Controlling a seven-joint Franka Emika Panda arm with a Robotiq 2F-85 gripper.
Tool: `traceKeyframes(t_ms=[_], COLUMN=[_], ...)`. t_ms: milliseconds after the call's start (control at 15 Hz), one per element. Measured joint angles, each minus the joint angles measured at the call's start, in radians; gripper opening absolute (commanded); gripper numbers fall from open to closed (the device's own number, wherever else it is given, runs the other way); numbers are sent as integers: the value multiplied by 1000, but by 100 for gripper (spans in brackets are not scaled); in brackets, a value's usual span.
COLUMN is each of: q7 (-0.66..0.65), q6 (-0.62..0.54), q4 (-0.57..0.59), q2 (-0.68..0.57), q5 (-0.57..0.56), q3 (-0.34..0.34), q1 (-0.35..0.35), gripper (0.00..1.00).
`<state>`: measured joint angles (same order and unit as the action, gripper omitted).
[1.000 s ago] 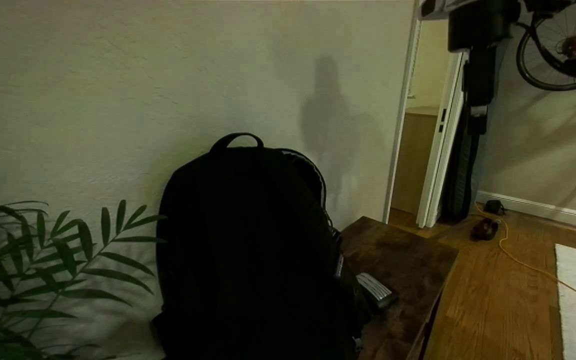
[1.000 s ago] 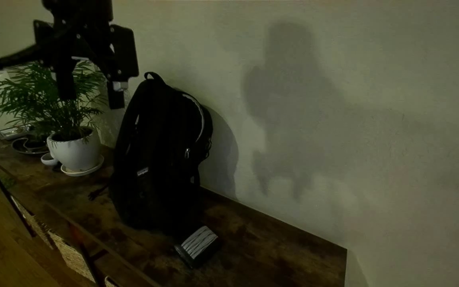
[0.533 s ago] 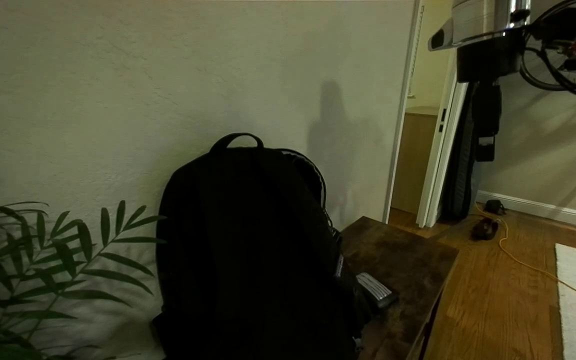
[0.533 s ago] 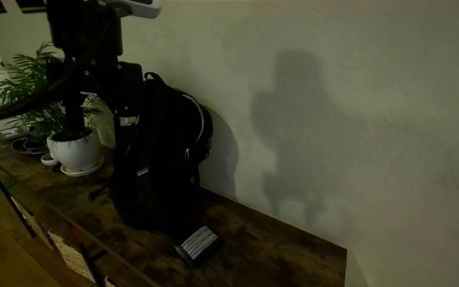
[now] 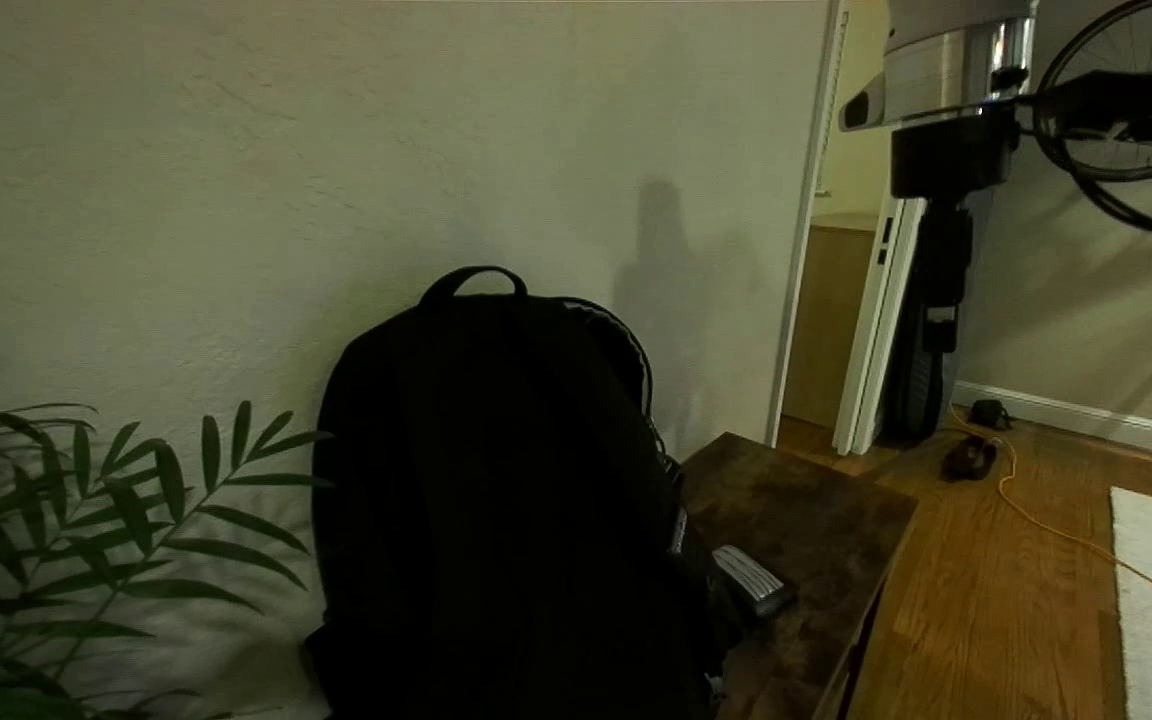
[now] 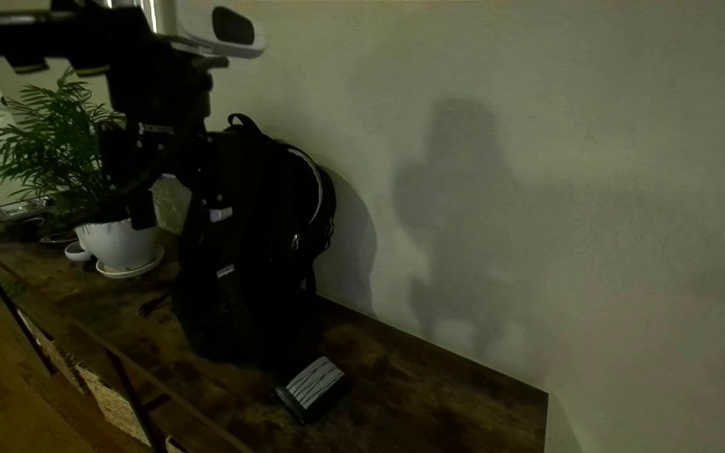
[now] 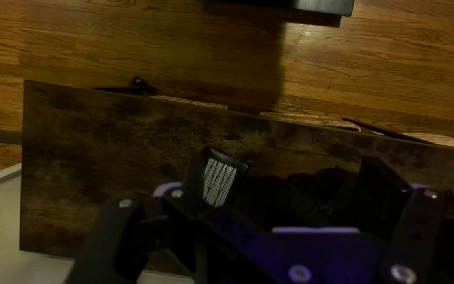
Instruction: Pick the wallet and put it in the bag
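All views are dim; the black fabric backpack [image 5: 506, 480] is almost a silhouette. The wrist view's brown wooden floor [image 7: 93, 43] carries broad shadow [image 7: 242, 63] at twelve o'clock, glare [image 7: 307, 31] at one o'clock.

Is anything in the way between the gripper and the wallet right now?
Nothing visible. The wrist view shows the wallet beyond the gripper, with nothing lying on it. The backpack stands close beside it and might crowd the descent.

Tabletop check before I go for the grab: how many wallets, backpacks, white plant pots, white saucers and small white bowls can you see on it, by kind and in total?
Wallet: 1
Backpack: 1
White plant pot: 1
White saucer: 1
Small white bowl: 1
Total: 5
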<state>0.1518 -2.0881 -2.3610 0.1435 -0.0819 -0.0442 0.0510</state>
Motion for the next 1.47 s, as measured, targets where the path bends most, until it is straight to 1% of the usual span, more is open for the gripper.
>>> traceKeyframes(t_ms=[267, 933, 1067, 1200, 1467], q7=[0, -21, -28, -29, -30], q6=[-153, -454, -486, -493, -493], q4=[-23, -18, -9, 2, 13], q2=[-102, -373, -424, -456, -467], q5=[-2, -33, -36, -36, -36], q3=[1, -5, -10, -14, -15], q1=[0, 0, 0, 0, 0], gripper=[100, 100, 100, 100, 100])
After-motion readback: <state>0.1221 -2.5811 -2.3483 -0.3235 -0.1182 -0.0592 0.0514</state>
